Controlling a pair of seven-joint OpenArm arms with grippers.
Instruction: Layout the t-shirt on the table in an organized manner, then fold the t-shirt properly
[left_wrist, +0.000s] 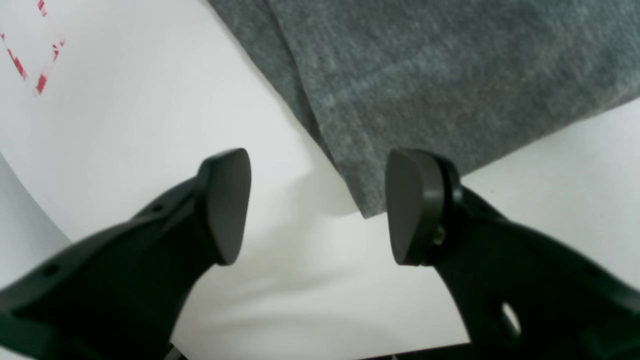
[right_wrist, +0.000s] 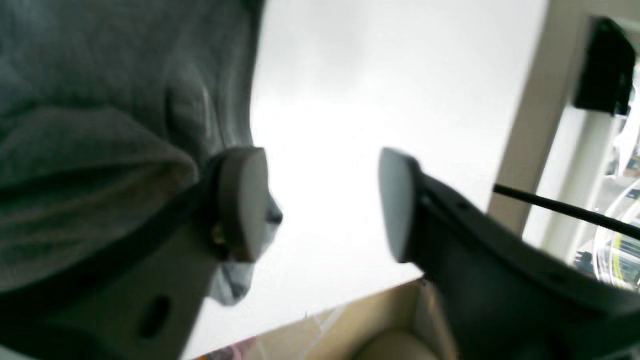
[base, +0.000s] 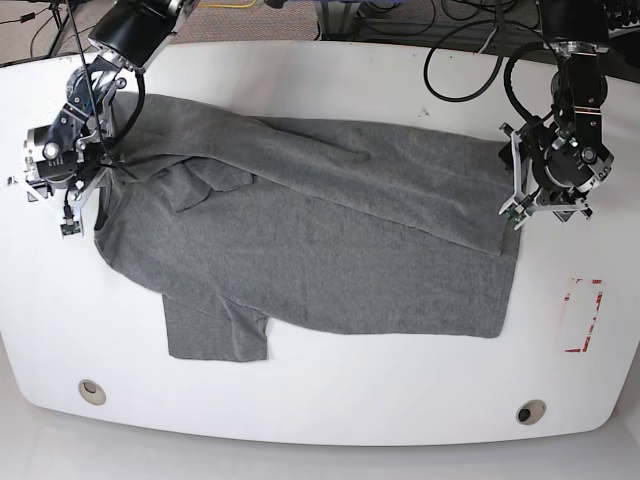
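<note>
- The t-shirt lies spread across the table, one long edge doubled over; folding barely begun
- My left gripper and right gripper both gape, grasping nothing

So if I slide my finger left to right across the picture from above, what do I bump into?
The right claw → the t-shirt → the left claw → the red-and-white sticker.

The base view looks straight down from high above the table; each wrist view sits close behind its end effector, facing the t-shirt edge that the base view also shows
</note>
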